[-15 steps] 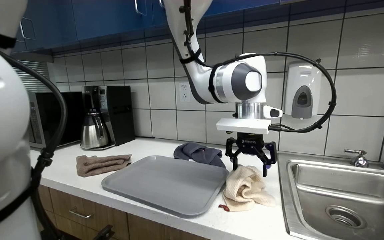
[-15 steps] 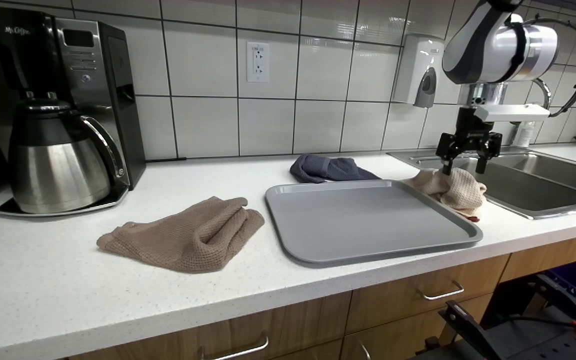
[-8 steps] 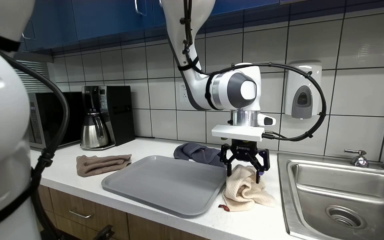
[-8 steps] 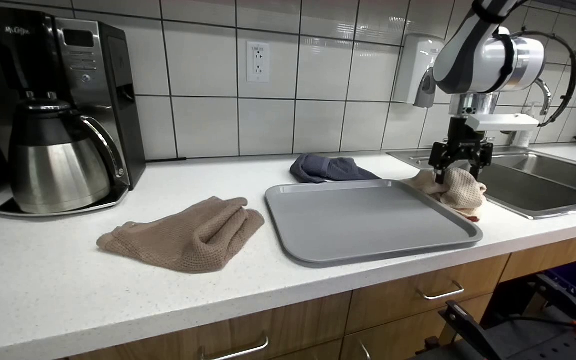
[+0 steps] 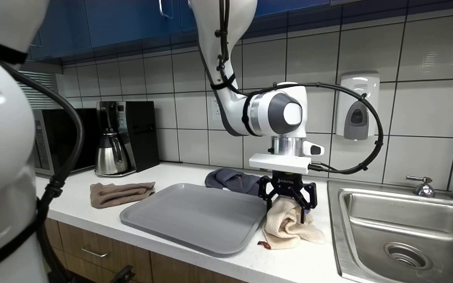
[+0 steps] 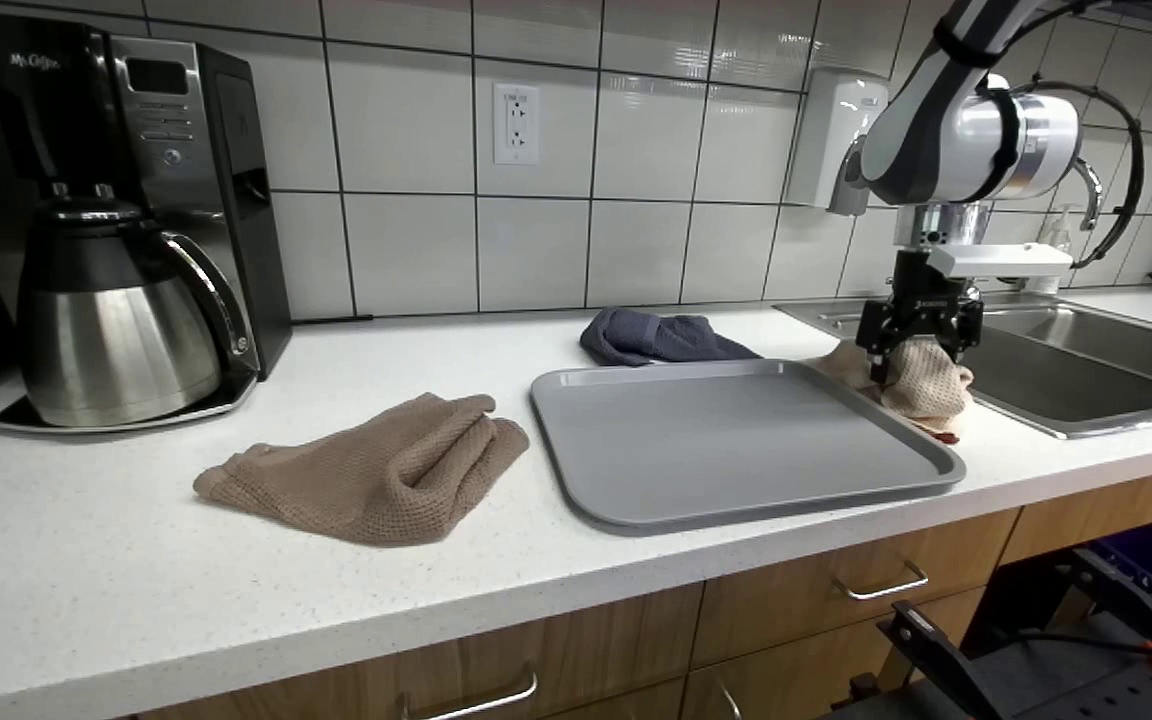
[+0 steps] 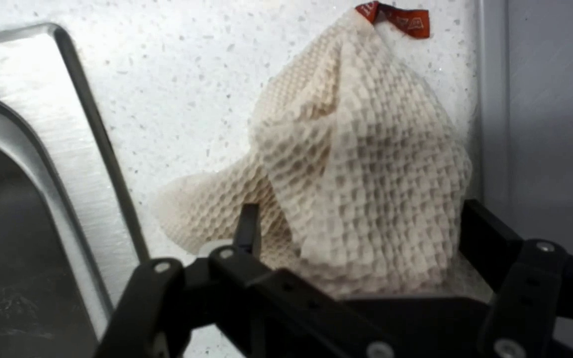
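My gripper [image 5: 285, 214] points straight down over a crumpled cream cloth [image 5: 287, 234], its fingers spread wide. In the wrist view the waffle-weave cloth [image 7: 381, 159] fills the space between the two black fingertips, bunched up but not pinched. The right-hand finger [image 7: 490, 238] is close to the cloth's edge, beside the grey tray [image 7: 555, 124]; whether it touches cannot be told. The left-hand finger [image 7: 249, 226] is over a lower fold. A red tag [image 7: 411, 22] sticks out from the cloth's far corner. The gripper [image 6: 918, 362] partly hides the cloth in an exterior view.
The grey tray [image 5: 195, 216] lies beside the cloth, with a steel sink [image 5: 334, 243] on the opposite side. A dark blue cloth [image 6: 666, 338] sits behind the tray and a brown cloth [image 6: 376, 475] beyond it. A coffee maker [image 6: 226, 200] and wall-mounted soap dispenser [image 5: 358, 106] are further obstacles.
The arm has come down and shifted slightly toward the tray, so the fingers now straddle the top of the cream cloth. The gripper has stayed open; the cloths and tray have not moved.
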### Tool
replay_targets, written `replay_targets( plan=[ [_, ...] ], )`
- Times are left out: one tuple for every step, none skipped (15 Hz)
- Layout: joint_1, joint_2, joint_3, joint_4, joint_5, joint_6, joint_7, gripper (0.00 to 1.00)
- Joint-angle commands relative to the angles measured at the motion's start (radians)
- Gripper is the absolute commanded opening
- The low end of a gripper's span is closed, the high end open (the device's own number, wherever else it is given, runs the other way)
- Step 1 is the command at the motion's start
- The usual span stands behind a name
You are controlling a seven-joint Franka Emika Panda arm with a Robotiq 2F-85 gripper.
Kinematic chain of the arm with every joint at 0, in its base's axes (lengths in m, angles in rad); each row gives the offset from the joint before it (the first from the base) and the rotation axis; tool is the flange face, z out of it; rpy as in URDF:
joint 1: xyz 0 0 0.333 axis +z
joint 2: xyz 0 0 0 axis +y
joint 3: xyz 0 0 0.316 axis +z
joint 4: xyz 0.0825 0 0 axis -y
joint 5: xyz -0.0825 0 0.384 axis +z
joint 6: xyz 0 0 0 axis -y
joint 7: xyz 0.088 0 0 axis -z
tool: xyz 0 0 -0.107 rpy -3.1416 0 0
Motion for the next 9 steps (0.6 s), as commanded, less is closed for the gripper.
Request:
replay_targets(
  plan=[
    [-0.027,0.009,0.022,0.024,0.002,-0.017,0.014,1.00],
    [-0.028,0.009,0.022,0.025,0.003,-0.017,0.014,1.00],
    [-0.028,0.009,0.022,0.025,0.003,-0.017,0.013,1.00],
    [-0.029,0.007,0.022,0.023,0.003,-0.015,0.012,0.89],
    [-0.029,0.006,0.022,0.022,0.001,-0.014,0.010,0.72],
    [-0.030,0.005,0.022,0.021,0.001,-0.013,0.010,0.66],
    [-0.030,0.003,0.022,0.019,0.002,-0.013,0.009,0.56],
    [-0.030,0.002,0.022,0.018,0.001,-0.012,0.009,0.49],
    [-0.029,0.000,0.021,0.016,-0.001,-0.012,0.010,0.42]
  ],
)
